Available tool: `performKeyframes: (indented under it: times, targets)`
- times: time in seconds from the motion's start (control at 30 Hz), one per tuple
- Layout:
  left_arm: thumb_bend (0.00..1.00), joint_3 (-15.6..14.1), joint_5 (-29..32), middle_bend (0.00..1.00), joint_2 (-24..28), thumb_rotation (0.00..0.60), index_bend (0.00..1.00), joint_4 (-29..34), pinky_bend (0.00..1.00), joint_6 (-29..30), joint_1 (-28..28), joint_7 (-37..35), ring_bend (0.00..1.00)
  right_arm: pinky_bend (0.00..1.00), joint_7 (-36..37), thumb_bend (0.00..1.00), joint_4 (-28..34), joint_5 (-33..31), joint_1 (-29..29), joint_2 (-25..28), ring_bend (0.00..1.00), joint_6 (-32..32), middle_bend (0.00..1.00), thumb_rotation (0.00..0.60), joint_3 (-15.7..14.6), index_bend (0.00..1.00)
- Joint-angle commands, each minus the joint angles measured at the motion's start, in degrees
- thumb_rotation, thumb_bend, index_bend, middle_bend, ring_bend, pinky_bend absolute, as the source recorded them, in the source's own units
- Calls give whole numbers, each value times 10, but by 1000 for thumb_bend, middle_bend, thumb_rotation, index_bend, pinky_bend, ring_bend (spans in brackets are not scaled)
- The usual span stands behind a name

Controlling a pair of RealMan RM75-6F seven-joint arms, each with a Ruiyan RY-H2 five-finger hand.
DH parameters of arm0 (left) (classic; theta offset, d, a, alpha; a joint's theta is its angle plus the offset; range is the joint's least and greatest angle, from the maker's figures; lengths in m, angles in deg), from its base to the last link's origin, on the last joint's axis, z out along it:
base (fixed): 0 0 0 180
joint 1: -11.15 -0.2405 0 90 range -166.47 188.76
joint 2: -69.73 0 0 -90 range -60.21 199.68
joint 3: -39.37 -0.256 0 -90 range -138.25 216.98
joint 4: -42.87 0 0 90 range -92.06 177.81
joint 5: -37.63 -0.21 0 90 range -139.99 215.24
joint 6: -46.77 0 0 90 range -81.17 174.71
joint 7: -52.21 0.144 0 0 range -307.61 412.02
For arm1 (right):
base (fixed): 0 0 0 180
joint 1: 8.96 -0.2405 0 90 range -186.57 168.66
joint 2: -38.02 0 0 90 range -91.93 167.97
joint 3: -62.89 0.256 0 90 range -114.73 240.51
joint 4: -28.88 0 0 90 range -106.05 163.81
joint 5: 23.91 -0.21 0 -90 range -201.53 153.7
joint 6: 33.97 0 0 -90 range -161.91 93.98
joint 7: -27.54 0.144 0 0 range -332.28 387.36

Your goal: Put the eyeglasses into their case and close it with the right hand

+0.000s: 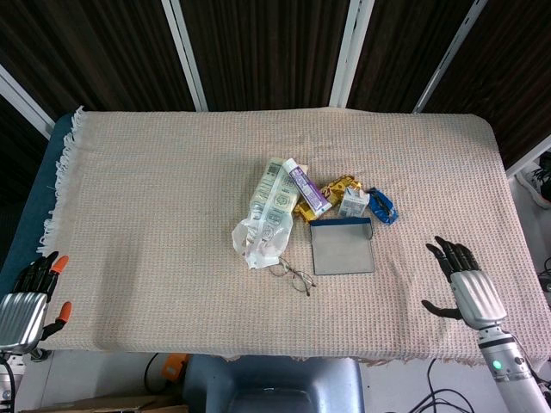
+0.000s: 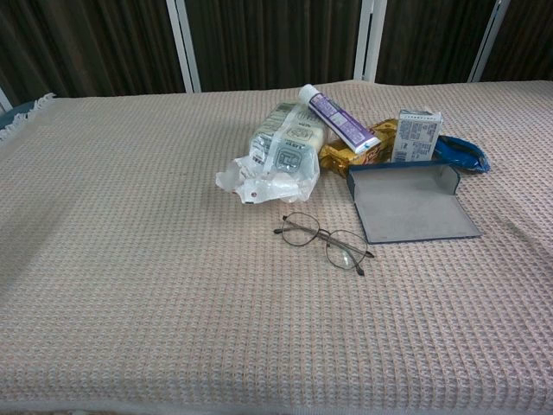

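The glasses (image 2: pixel 326 241) lie flat near the middle of the desk (image 1: pixel 155 198), just beside the open case (image 2: pixel 408 210), so they are easy to pick up. The case lies wide open, ready for them. The right hand (image 1: pixel 463 282) hovers by the desk's right front corner, fingers spread, holding nothing. The left hand (image 1: pixel 30 297) waits at the left front corner, fingers spread too. The words on the tube (image 2: pixel 338 118) and the packets (image 2: pixel 285 149) are too small to read.

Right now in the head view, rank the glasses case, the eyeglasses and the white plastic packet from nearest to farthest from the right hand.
From the right hand, at the near right table edge:
1. Glasses case, open and flat, right of centre.
2. Eyeglasses, just left of the case, near its front corner.
3. White plastic packet, farther left and back, behind the eyeglasses.
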Motion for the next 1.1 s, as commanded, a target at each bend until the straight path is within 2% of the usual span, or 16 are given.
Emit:
performKeyframes:
  times: [0.03,0.17,0.3,0.73,1.1]
  targets:
    - [405,-2,-7,0,1,600,0,0,120,4,-1,-3,0,0,26,327,39,-45,-63,9,0,102,0,600,23,255]
    - [406,-6,-16,0,2,600,0,0,121,9,-3,-5,0,0,12,327,76,-106,-119,12,0,194,0,600,45,289]
    - [405,-9,-24,0,3,600,0,-1,120,15,-5,-8,0,0,-32,327,89,-157,-156,-3,0,235,0,600,53,293]
    - [405,-14,-36,0,7,600,0,-4,120,26,-11,-21,0,0,-212,327,78,-274,-227,-116,0,206,0,600,53,296]
    - [406,-14,-41,0,10,600,0,-6,121,33,-14,-31,0,0,-297,327,38,-323,-268,-204,0,185,0,600,36,321]
